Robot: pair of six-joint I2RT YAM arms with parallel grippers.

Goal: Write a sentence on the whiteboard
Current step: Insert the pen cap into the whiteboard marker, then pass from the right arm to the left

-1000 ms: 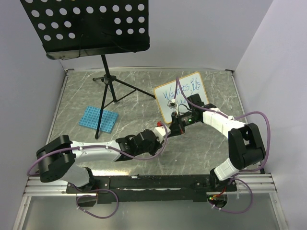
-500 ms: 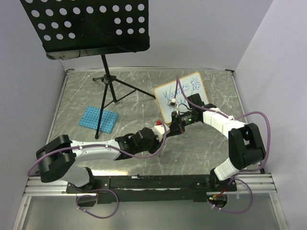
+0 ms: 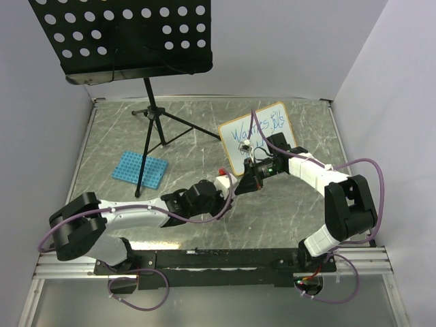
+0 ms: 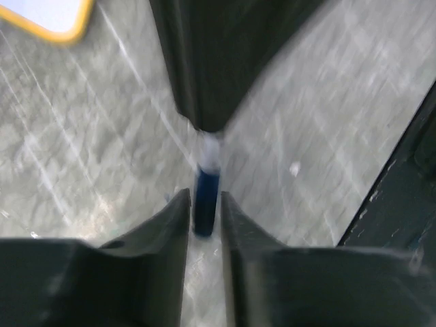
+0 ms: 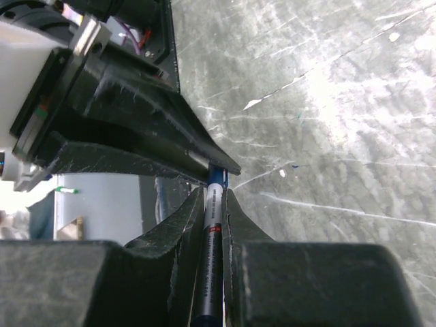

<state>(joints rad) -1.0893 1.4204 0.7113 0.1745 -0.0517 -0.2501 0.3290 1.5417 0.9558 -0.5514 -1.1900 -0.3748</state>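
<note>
The whiteboard [image 3: 262,139] leans at the back right with the blue sentence [image 3: 257,128] on it; its orange corner [image 4: 51,20] shows in the left wrist view. My right gripper [image 5: 213,192] is shut on a white marker [image 5: 212,238], just in front of the board [image 3: 248,181]. A blue cap [image 4: 204,178] sits on the marker's end. My left gripper [image 4: 204,197] meets it tip to tip [image 3: 231,182]. Its fingers flank the cap with thin gaps on both sides.
A black perforated music stand [image 3: 122,37] on a tripod [image 3: 155,119] stands at the back left. A blue perforated rack [image 3: 139,167] lies by the tripod's foot. White walls close in the marbled grey table [image 3: 204,129].
The left arm has shifted slightly up and left near the marker's end, and its jaws have eased a little off the cap. The right arm holds still.
</note>
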